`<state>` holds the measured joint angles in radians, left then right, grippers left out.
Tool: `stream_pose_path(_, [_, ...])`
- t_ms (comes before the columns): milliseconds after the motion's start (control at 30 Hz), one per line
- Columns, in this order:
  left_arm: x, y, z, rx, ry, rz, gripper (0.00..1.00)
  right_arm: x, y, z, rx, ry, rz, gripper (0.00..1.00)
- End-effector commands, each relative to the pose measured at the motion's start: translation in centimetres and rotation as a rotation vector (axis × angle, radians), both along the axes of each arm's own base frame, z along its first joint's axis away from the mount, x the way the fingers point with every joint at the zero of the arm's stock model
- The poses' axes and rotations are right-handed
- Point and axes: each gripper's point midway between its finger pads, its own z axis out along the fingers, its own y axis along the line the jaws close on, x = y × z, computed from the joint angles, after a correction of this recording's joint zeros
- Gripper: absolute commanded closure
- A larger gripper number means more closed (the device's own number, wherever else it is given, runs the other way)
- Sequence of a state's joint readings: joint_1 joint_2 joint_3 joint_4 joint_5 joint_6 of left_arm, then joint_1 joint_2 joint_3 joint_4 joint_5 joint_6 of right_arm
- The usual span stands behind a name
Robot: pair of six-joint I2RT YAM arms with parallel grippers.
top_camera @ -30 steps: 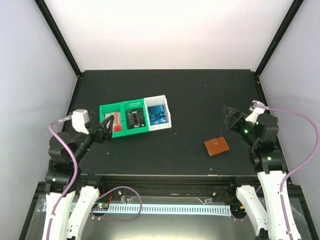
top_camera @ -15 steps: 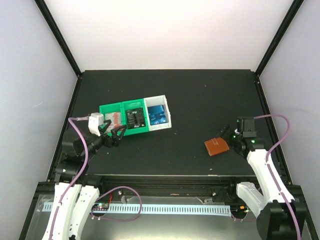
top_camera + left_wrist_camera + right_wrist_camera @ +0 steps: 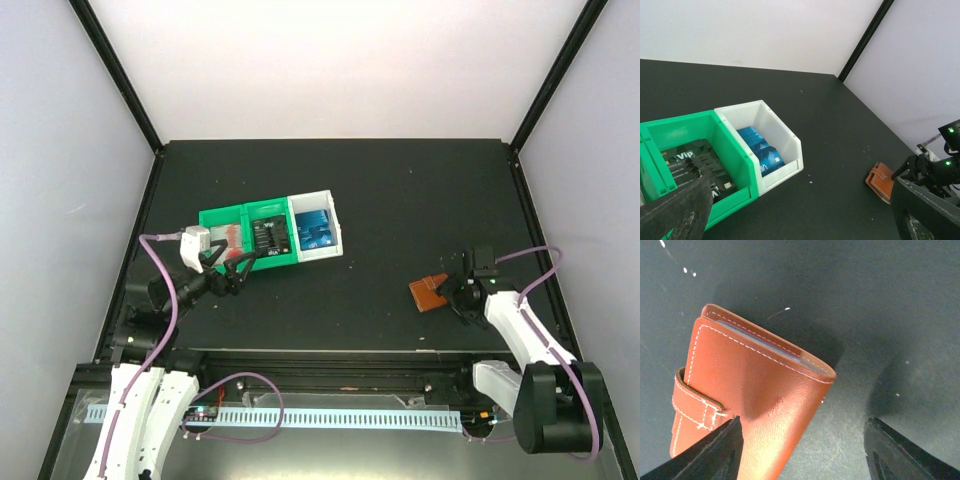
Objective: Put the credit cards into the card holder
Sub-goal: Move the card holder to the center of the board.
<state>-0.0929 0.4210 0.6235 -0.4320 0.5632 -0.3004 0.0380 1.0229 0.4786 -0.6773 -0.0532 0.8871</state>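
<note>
On the right side of the table [image 3: 400, 190], near its front edge, the card holder [image 3: 432, 293] lies flat and folded shut, strap wrapped round one edge, greyish pocket edges just showing at the open side

Right gripper [image 3: 453, 297] sits low right at the holder's right end. In the wrist view its fingers [image 3: 705, 450] are spread wide, one overlapping the holder's strap corner, the other clear of the leather on bare table. Nothing clamped, nothing lifted

All cards are well apart from the holder, on the left half of the table, in a row of three bins touching side by side:
- white bin [image 3: 318, 205], rightmost: blue cards [image 3: 315, 232]
- middle green bin [image 3: 266, 207]: black cards [image 3: 268, 238] with white print
- left green bin [image 3: 208, 218]: red-and-white cards [image 3: 230, 238], partly hidden by the arm

Left gripper [image 3: 238, 268] hangs just in front of the green bins, fingers wide apart, empty, not touching cards or bins
</note>
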Motion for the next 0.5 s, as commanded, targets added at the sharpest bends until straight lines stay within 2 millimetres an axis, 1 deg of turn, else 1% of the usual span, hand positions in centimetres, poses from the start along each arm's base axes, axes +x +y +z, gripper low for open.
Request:
stream_pose_path(0, [-0.1,-0.7,0.7,-0.02,-0.026,-0.044,0.01,1.2,0.5,-0.7,0.021,-0.016,0.022,0.36])
stream_pose_path(67, [-0.1,-0.9,0.8,-0.025,-0.022,-0.058,0.01,1.5,1.0,-1.2,0.04,-0.009,0.055,0.4])
stream_pose_path(133, [-0.2,-1.2,0.7,-0.027,-0.014,-0.079,0.01,2.0,1.7,-1.6,0.065,-0.009,0.085,0.43])
stream_pose_path(233, [-0.1,-1.5,0.8,-0.043,-0.013,-0.093,0.01,3.2,3.0,-1.8,0.091,-0.02,0.155,0.48])
stream_pose_path(367, [-0.2,-1.8,2.4,-0.081,-0.038,-0.11,0.01,4.4,6.0,-2.1,0.068,-0.014,0.311,0.51])
stream_pose_path(433, [-0.2,-1.9,2.8,-0.097,-0.039,-0.112,0.01,4.6,8.0,-2.6,0.059,-0.001,0.386,0.51])
stream_pose_path(467, [-0.3,-1.9,2.8,-0.106,-0.035,-0.112,0.01,4.6,8.9,-3.0,0.055,0.008,0.42,0.54])
